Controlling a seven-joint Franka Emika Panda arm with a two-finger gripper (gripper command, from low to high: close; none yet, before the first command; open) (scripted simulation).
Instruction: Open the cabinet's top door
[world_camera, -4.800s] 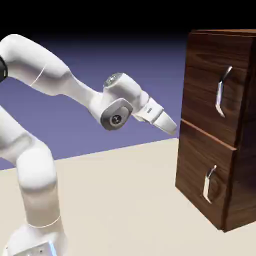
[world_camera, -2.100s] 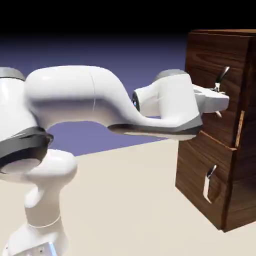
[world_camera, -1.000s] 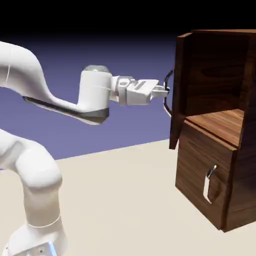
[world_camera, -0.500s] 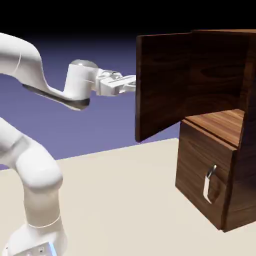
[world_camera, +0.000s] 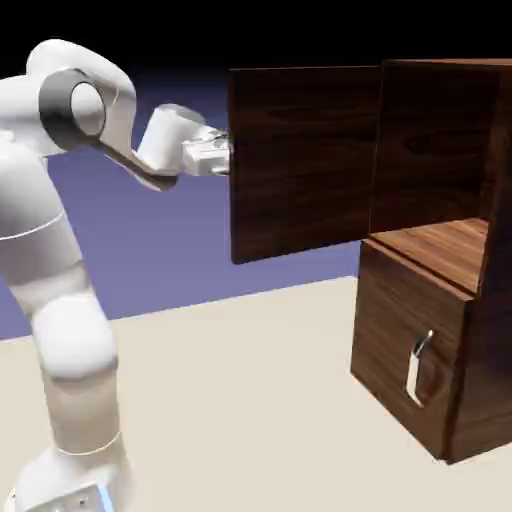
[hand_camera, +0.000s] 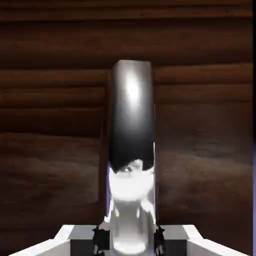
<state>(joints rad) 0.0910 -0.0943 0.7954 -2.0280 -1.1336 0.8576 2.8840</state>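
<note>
Silver bar handle (hand_camera: 131, 150) sits clamped between the jaws of the gripper (hand_camera: 131, 239), on the top door (world_camera: 300, 160)'s hidden side. To finish well, I'd judge the pull should follow the hinge's arc, not a straight line. The dark walnut door stands swung wide to the left of the cabinet (world_camera: 430, 330), baring a lighter wood shelf above the shut lower door (world_camera: 400, 360).
</note>
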